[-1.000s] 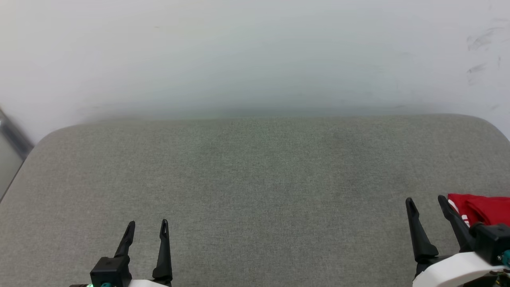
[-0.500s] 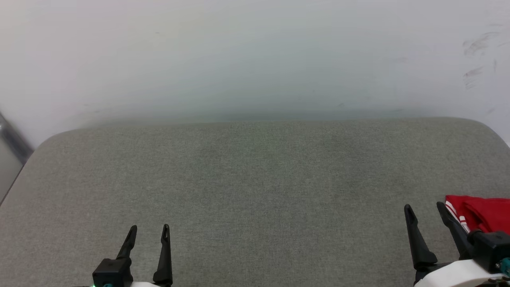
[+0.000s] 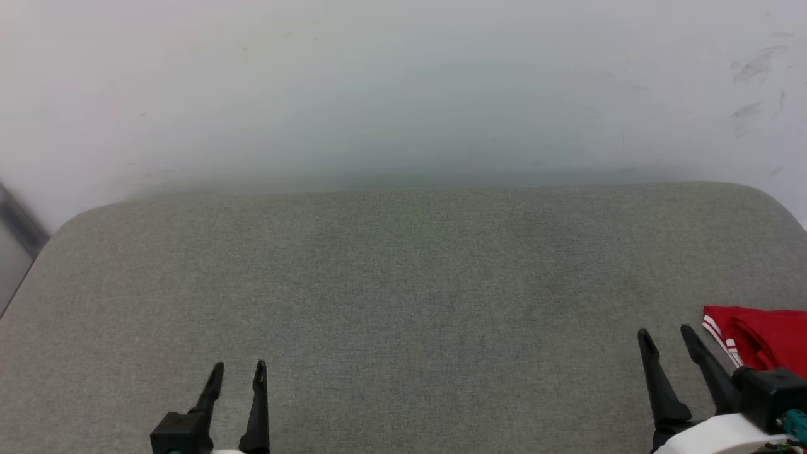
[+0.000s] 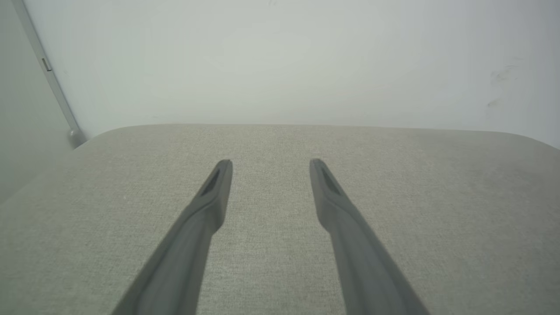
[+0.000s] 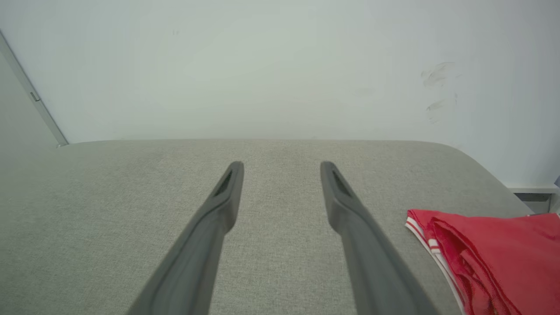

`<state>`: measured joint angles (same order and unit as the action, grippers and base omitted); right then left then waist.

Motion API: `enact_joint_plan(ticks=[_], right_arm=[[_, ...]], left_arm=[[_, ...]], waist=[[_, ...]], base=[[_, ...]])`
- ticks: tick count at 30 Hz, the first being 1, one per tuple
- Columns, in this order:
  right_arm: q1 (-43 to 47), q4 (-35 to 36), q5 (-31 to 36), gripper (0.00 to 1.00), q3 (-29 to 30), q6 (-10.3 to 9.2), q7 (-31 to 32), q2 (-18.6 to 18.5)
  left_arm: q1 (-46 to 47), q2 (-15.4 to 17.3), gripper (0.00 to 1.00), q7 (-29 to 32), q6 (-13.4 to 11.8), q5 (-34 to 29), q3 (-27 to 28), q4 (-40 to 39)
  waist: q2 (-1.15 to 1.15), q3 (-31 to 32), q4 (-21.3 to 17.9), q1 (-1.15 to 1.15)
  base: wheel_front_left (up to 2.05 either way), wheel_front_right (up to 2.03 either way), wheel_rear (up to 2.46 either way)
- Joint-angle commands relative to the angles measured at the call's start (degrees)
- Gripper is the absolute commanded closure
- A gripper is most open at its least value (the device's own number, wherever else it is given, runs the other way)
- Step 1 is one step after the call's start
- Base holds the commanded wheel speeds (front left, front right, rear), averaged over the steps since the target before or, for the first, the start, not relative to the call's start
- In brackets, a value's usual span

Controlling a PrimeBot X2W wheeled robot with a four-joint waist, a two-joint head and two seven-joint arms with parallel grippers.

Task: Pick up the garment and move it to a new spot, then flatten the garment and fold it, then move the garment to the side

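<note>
One red jersey-style garment (image 3: pixel 766 334) with a red-and-white striped trim lies at the far right of the grey-green woven cushion (image 3: pixel 403 284), near its right edge. It is gathered into a compact, layered bundle, and its print can't be made out. In the right wrist view the garment (image 5: pixel 494 258) sits to the right of the fingers and apart from them.

The right gripper (image 3: pixel 664 332) hangs just beside the bundle's striped edge, its two long dark fingers spread and gripping nothing; the gap shows plainly from the wrist too (image 5: pixel 281 167). The left gripper (image 3: pixel 239 366) rests well apart at the lower left, likewise released and empty (image 4: pixel 270 162). Behind the cushion stands a pale wall (image 3: pixel 403 94) with a few grey scuff marks (image 3: pixel 756 63).

Judging by the tidy bundle at the side, the step in hand looks like the close of the placing. To finish it well, the right fingers should draw straight away from the trim, without sweeping sideways, so that no layer catches and unfolds. If a regrasp is needed, the fingers should close across all the layers at the folded edge, not on one loose flap.
</note>
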<state>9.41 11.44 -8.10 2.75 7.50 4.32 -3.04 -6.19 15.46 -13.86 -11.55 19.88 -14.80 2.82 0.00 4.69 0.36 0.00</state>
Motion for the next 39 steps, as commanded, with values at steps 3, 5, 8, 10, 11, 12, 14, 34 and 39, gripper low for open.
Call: enact_joint_plan(ticks=[3,5,8,10,11,12,14,34,39], right_arm=[[0.3,-1.6,-0.9,1.00,-0.2,0.00,-0.1,0.0],[-0.1,-2.1,-3.4,1.00,-0.2,0.00,-0.1,0.0],[-0.8,-3.1,-7.1,1.00,-0.1,0.00,-0.1,-0.2],[-1.5,-4.1,-10.6,1.00,-0.1,0.00,-0.1,-0.3],[-1.7,-4.4,-11.8,1.00,-0.1,0.00,-0.1,-0.3],[-2.0,-4.8,-12.9,1.00,-0.1,0.00,-0.1,-0.4],[-2.4,-5.4,-15.1,1.00,0.0,0.00,-0.1,-0.4],[-5.9,-10.5,-33.3,1.00,0.3,0.00,-0.1,-0.8],[-6.7,-11.6,-37.4,1.00,0.4,-0.01,0.0,-0.9]], left_arm=[[-0.8,-0.6,1.00,0.3,0.2,0.8,0.0,1.2],[-0.6,-0.9,1.00,0.8,0.6,3.0,0.5,1.2],[0.0,-1.3,1.00,1.5,1.4,6.2,1.3,1.5],[0.6,-1.6,1.00,2.2,2.2,9.2,2.0,2.0],[0.8,-1.8,1.00,2.5,2.4,10.2,2.3,2.2],[1.0,-1.9,1.00,2.7,2.7,11.2,2.5,2.3],[1.4,-2.1,1.00,3.2,3.2,13.0,3.0,2.7],[4.5,-4.3,1.00,7.1,7.3,28.8,7.0,5.2],[5.2,-4.8,1.00,8.0,8.3,32.4,8.0,5.6]], waist=[[0.00,0.0,0.0,0.00],[0.00,-0.1,0.0,0.00],[0.00,-0.2,0.0,0.00],[0.00,-0.4,0.0,0.00],[0.00,-0.4,0.0,0.00],[0.00,-0.4,0.0,0.00],[0.00,-0.5,0.0,0.00],[0.00,-1.2,-0.1,0.00],[0.00,-1.4,-0.1,0.00]], base=[[0.00,0.00,0.00],[0.00,0.00,0.00],[0.00,0.00,0.00],[0.00,0.00,0.00],[0.00,0.00,0.00],[0.00,0.00,0.00],[0.00,0.00,0.00],[0.00,0.00,0.00],[0.00,0.00,0.00]])
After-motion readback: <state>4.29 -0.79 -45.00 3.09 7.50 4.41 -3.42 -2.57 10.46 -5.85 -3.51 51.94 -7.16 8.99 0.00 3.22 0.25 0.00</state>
